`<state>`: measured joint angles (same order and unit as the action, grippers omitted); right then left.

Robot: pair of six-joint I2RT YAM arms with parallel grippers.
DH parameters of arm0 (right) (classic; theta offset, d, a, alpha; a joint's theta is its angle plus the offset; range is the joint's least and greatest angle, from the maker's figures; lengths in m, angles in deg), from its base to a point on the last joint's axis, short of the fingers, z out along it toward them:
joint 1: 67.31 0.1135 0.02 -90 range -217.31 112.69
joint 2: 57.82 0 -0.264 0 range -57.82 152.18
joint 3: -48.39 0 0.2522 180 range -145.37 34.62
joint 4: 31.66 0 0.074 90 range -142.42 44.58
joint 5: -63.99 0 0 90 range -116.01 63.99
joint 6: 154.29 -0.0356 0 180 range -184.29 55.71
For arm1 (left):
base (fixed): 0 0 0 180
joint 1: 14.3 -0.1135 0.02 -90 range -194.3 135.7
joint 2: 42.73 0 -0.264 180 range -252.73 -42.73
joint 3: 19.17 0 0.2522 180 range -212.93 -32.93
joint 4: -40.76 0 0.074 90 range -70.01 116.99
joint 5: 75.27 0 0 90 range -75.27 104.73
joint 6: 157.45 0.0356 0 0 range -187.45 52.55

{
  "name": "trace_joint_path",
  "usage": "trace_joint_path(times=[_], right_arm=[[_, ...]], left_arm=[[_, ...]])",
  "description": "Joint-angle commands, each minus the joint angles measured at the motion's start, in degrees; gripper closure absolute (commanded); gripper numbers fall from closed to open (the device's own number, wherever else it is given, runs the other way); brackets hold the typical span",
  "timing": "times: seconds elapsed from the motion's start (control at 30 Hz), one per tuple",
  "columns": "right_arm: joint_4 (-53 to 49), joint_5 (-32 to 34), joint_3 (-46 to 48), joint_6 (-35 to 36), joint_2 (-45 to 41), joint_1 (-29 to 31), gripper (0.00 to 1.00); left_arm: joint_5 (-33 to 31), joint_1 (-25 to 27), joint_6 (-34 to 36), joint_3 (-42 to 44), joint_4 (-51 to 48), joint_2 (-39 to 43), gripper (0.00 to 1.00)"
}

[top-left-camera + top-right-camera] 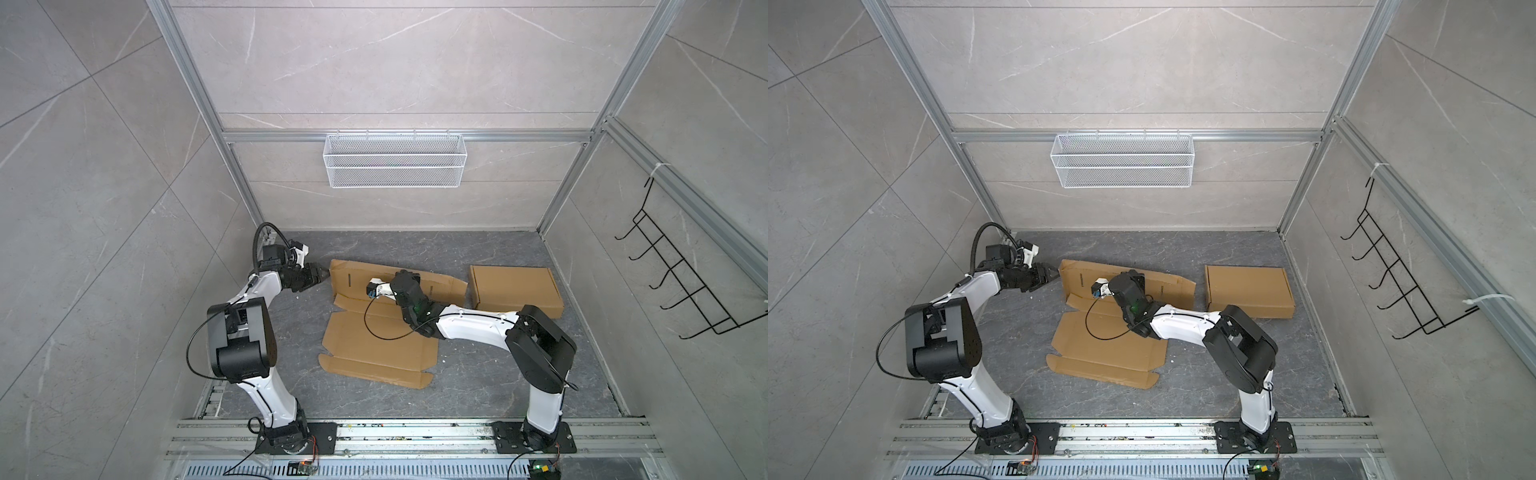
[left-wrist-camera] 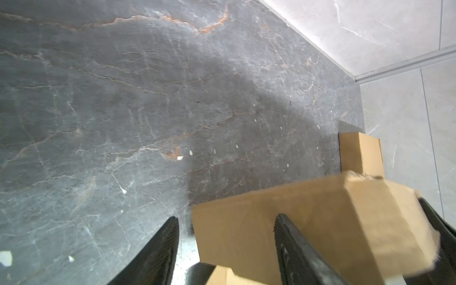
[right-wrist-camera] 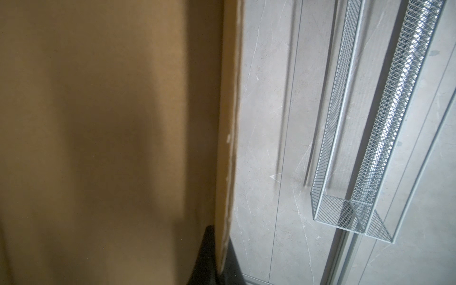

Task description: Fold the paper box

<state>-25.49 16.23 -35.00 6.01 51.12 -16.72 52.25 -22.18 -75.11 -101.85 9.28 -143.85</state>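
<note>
The paper box (image 1: pixel 376 345) lies unfolded on the enclosure floor, its rear panel (image 1: pixel 361 274) raised. My right fingers (image 3: pixel 209 256) are clamped on that panel's top edge. My left fingers (image 2: pixel 162 241) stand apart, straddling its left corner. A folded box (image 1: pixel 515 291) sits to the right.

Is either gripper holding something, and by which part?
The right gripper is shut on the free edge of the raised panel of the paper box. The left gripper, at the panel's end, is open.
</note>
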Motion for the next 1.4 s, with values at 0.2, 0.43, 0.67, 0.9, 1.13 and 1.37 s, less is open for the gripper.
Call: trace_joint_path(times=[0.2,0.43,0.67,0.9,1.13,1.37], right_arm=[[-1.36,-0.51,-0.47,0.32,-1.80,0.26,1.00],[5.87,-0.20,1.35,5.73,-1.22,0.08,1.00],[14.17,0.37,5.54,11.25,-0.27,-0.48,1.00],[12.18,-0.14,5.91,10.91,-0.95,-0.70,1.00],[15.80,-0.41,8.37,13.11,-1.25,-0.71,1.00],[17.41,-0.84,9.57,13.80,-1.88,-0.49,1.00]], left_arm=[[2.88,3.73,6.37,2.89,-2.07,4.50,0.33],[3.26,5.18,8.67,3.96,-1.59,3.83,0.33],[3.39,2.10,10.68,0.32,-6.05,3.59,0.33],[7.45,-3.22,12.20,-3.11,-10.81,9.86,0.33],[10.03,-7.19,4.69,-7.21,-4.46,9.40,0.32],[1.55,-7.24,5.90,-12.71,-3.51,-0.40,0.31]])
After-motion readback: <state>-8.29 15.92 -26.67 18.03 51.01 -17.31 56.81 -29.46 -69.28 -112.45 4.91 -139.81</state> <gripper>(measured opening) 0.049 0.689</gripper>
